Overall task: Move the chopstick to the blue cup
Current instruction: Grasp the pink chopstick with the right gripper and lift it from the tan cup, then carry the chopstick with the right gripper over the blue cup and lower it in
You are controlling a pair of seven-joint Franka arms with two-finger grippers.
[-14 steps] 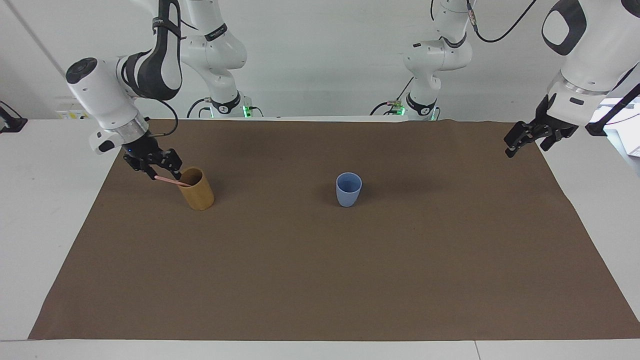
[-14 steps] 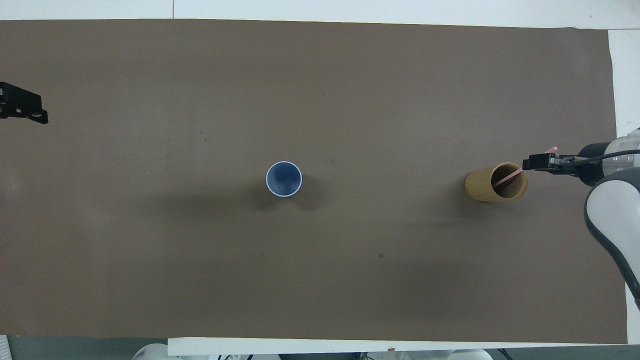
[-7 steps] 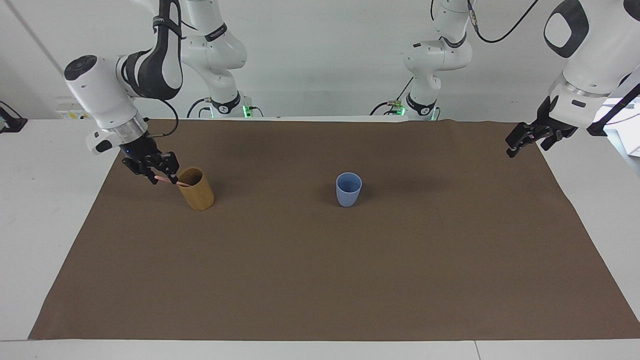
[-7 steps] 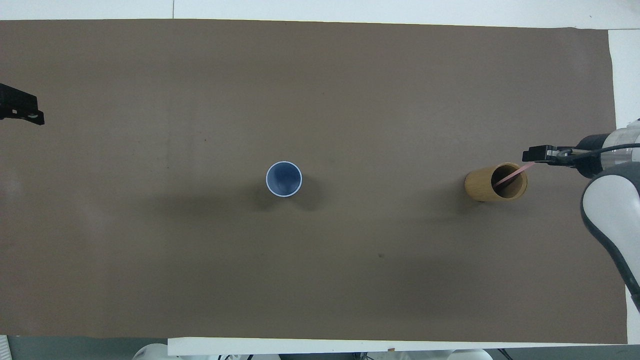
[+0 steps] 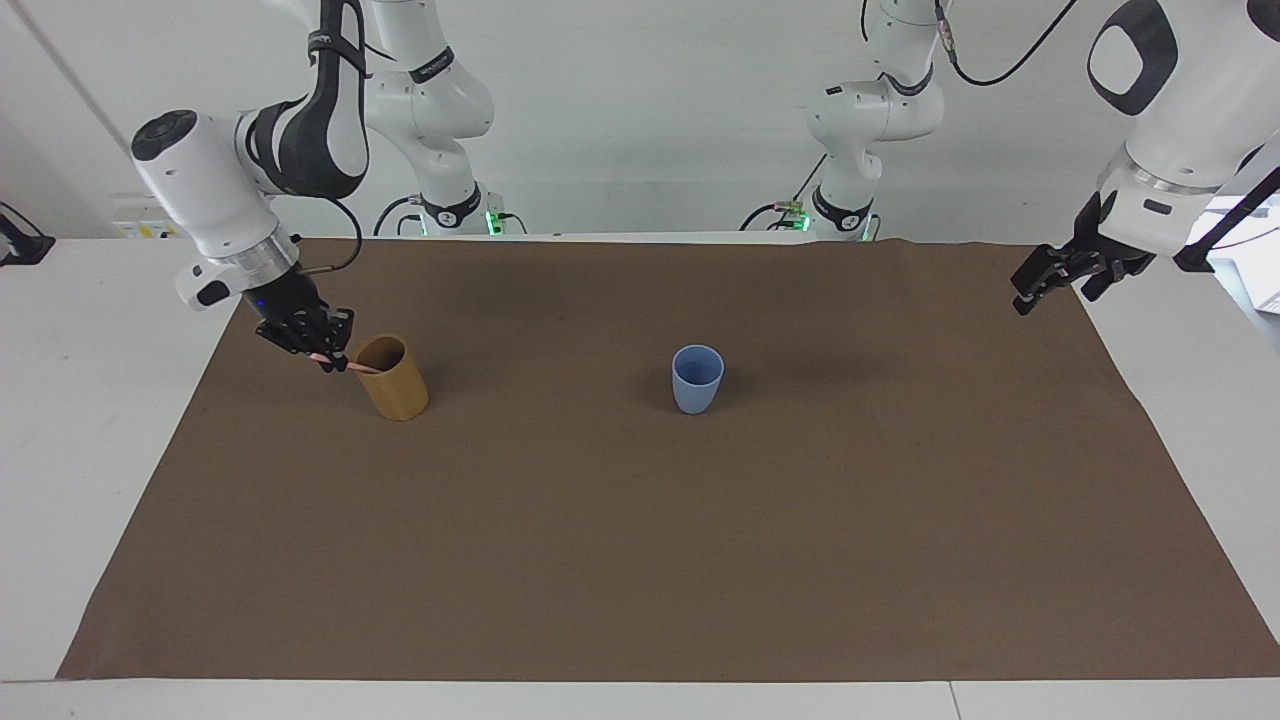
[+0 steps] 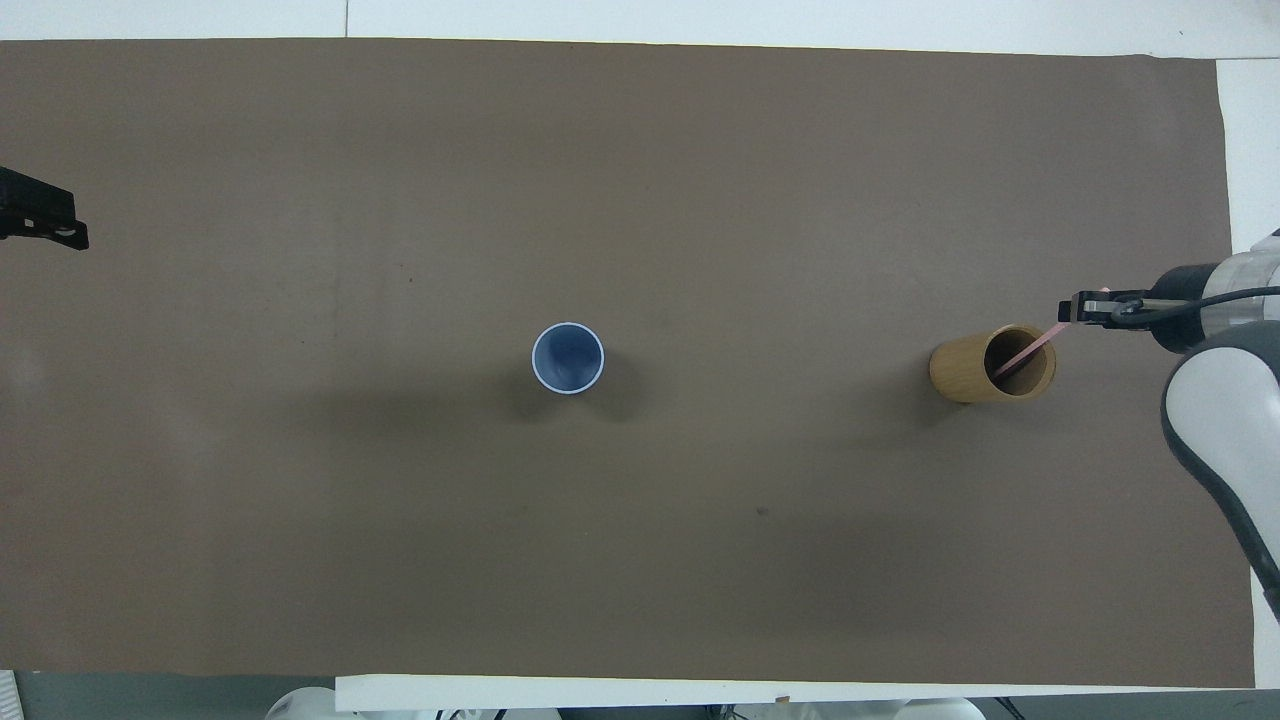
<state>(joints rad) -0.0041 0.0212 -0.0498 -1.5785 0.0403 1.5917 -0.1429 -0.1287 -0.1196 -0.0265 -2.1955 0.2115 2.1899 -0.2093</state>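
Observation:
The blue cup (image 5: 697,378) stands upright and empty near the middle of the brown mat; it also shows in the overhead view (image 6: 568,358). A pale-pink chopstick (image 5: 352,367) leans out of the tan cylindrical cup (image 5: 397,380) toward the right arm's end of the table. My right gripper (image 5: 322,355) is shut on the chopstick's upper end, just beside the tan cup's rim. In the overhead view the chopstick (image 6: 1025,355) runs from inside the tan cup (image 6: 985,365) up to the right gripper (image 6: 1078,312). My left gripper (image 5: 1032,285) waits in the air over the mat's edge at the left arm's end.
The brown mat (image 5: 640,560) covers most of the white table. The left gripper (image 6: 55,225) shows at the edge of the overhead view.
My right gripper has slid along the chopstick toward its upper end and turned a little. The left gripper has shifted slightly. The cups have not moved.

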